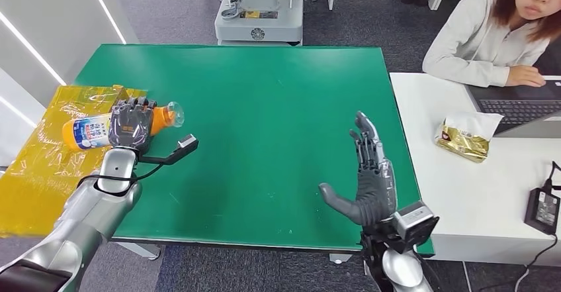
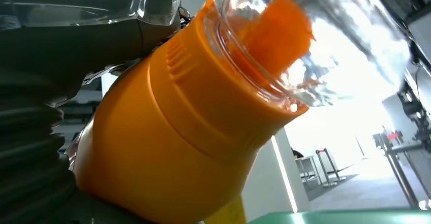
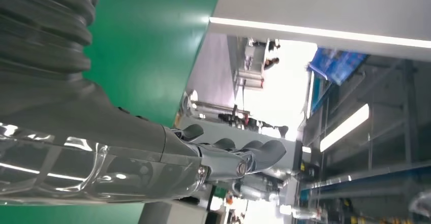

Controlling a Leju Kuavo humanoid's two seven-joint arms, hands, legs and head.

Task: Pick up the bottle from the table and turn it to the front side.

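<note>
So the bottle is at the far left of the green table, lying sideways in the left hand, clear cap pointing right, right by the yellow sheet. The fingers wrap around its orange shoulder, and that slick tapered plastic could slide or spin loose when the wrist turns it. The right hand is near the right edge, fingers spread and holding nothing, so it's too far off to save a drop.
</note>
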